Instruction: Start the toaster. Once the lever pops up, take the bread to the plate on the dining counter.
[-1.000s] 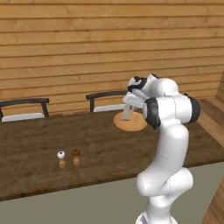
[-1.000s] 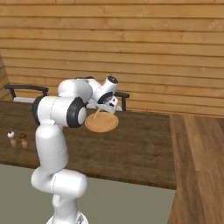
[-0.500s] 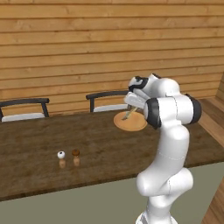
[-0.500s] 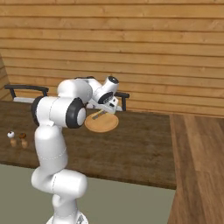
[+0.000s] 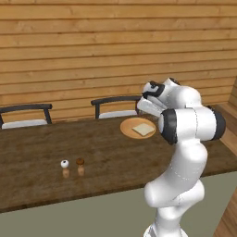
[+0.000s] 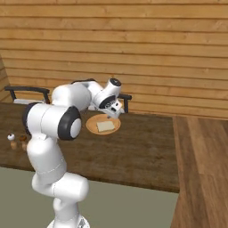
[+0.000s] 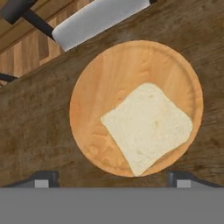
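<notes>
Bread (image 7: 148, 126) lies flat on the plate (image 7: 96, 96), toward its 4 o'clock edge, on the dining counter (image 5: 106, 157) — delivery looks finished. Gripper (image 7: 113, 178) hangs above, jaws spread wide, holding nothing — next, lift clear.

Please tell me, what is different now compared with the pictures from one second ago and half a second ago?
The gripper opened and let go of the bread, which dropped from between the fingers and now lies flat on the plate. The arm shifted a little; the plate, the dining counter and the two shakers stayed where they were.
</notes>
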Available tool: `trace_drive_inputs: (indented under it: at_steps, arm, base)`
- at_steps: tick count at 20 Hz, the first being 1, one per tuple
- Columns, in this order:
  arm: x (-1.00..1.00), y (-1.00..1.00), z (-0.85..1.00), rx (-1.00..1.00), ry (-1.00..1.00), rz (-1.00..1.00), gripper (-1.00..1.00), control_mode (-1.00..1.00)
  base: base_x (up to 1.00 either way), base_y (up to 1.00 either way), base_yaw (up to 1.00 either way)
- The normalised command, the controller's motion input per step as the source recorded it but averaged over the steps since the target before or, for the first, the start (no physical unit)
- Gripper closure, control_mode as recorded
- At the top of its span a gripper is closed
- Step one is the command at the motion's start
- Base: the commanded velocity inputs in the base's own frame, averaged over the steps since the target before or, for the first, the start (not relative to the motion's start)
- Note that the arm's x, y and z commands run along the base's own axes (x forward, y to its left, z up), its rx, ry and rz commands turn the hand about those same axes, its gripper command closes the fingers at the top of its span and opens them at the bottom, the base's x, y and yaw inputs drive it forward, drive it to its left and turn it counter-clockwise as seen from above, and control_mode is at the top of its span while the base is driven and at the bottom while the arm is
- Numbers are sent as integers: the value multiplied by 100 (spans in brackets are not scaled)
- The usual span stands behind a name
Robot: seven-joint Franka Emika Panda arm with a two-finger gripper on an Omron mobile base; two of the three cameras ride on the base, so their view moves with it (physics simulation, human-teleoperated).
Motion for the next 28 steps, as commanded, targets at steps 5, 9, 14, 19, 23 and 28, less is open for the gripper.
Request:
trace_drive_inputs:
  at_steps: [5,9,14,19,23,28]
  arm:
    - [-13,2,60,-7,4,-23,-100,-100]
    - [-30,14,60,-14,5,-8,-100,-100]
    - [-87,3,58,-14,3,0,-100,-100]
    - [-100,0,61,-12,0,1,-100,-100]
    - [-100,0,63,-12,0,0,-100,-100]
    - [-100,1,82,-8,2,0,-100,-100]
  base:
    - [0,0,0]
    - [0,0,0]
    - [0,0,0]
    - [0,0,0]
    - [0,0,0]
    - [0,0,0]
